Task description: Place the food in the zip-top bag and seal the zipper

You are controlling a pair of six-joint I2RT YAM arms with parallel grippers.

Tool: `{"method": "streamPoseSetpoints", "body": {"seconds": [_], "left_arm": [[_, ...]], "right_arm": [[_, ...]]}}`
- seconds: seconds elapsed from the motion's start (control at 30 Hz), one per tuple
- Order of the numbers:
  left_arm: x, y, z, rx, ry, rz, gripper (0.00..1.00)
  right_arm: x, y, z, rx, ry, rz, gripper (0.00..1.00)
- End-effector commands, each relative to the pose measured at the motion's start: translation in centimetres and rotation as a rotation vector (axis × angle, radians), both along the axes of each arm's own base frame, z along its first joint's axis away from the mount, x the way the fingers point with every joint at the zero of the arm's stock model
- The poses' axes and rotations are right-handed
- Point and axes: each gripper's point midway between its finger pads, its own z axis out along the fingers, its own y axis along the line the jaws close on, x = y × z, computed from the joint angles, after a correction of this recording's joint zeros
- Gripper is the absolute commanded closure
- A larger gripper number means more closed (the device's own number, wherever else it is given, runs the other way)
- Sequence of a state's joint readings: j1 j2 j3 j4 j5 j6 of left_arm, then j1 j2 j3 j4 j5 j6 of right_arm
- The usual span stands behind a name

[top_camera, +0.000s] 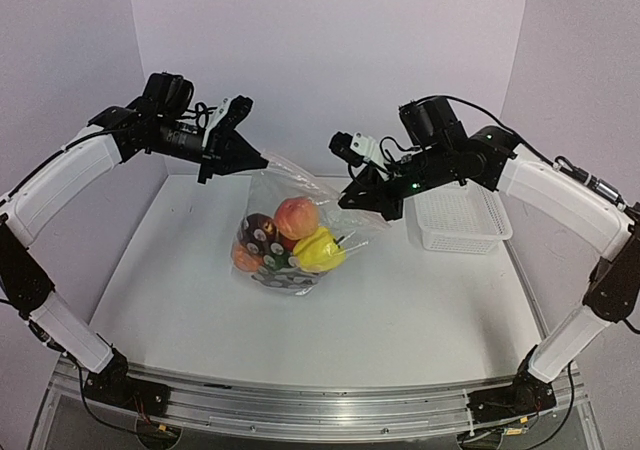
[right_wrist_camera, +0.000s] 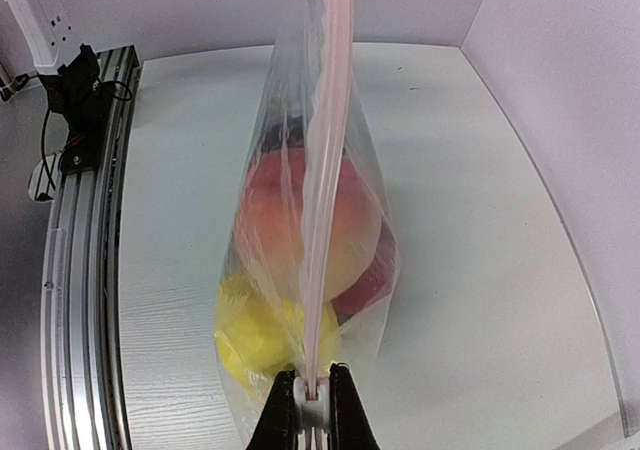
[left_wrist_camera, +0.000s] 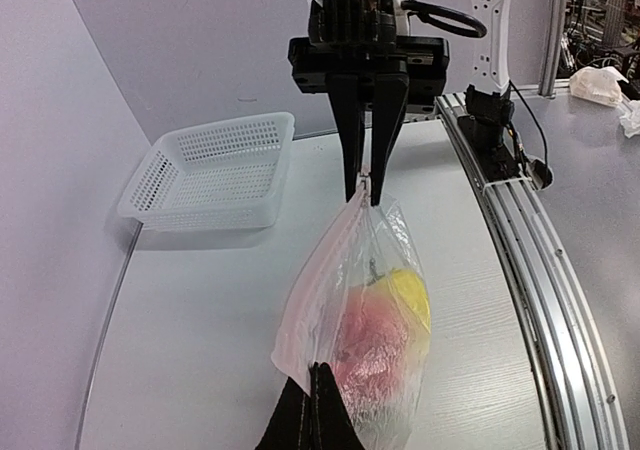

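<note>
Loaded bag slung between both arms, centre of the top view.
Left gripper [top_camera: 258,160] is clamped on one end of the zipper [right_wrist_camera: 325,170] and right gripper partway along it. The zip-top bag [top_camera: 300,235] hangs below with the food [top_camera: 318,249] inside. Risk: the sagging load may drag the strip out of a pinch, or pieces may spill if mid-span is unsealed. Can't tell whether the strip is pressed shut or whether the bag bottom touches the table [top_camera: 420,310].
</note>
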State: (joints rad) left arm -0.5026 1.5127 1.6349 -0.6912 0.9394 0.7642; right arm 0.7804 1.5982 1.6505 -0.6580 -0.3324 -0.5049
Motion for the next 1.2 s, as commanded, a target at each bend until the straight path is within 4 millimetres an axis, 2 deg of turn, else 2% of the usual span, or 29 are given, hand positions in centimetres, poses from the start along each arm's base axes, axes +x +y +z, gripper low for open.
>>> {"method": "streamPoseSetpoints", "body": {"seconds": [0.0, 0.2, 0.43, 0.6, 0.77, 1.0, 1.17], "left_arm": [[1.3, 2.7, 3.7, -0.021, -0.147, 0.073, 1.0], [1.6, 3.3, 2.7, 0.02, -0.18, 0.079, 1.0], [3.3, 4.8, 1.9, 0.052, -0.203, 0.124, 1.0], [3.8, 5.4, 0.8, 0.078, -0.216, 0.13, 1.0], [5.1, 6.2, 0.7, 0.079, -0.222, 0.162, 1.0], [5.3, 6.6, 0.7, 0.074, -0.211, 0.178, 1.0], [6.1, 6.6, 2.0, 0.03, -0.134, 0.252, 1.0]], "right_arm": [[-0.6, -5.0, -2.0, -0.121, 0.078, -0.104, 1.0], [-1.4, -6.2, -3.3, -0.159, 0.128, -0.116, 1.0], [-2.0, -7.9, -4.4, -0.194, 0.167, -0.144, 1.0], [-2.3, -8.2, -4.9, -0.202, 0.194, -0.146, 1.0], [-2.6, -8.4, -5.1, -0.206, 0.205, -0.149, 1.0], [-2.5, -8.1, -4.7, -0.194, 0.214, -0.144, 1.0], [-1.8, -6.0, -1.9, -0.093, 0.279, -0.159, 1.0]]}}
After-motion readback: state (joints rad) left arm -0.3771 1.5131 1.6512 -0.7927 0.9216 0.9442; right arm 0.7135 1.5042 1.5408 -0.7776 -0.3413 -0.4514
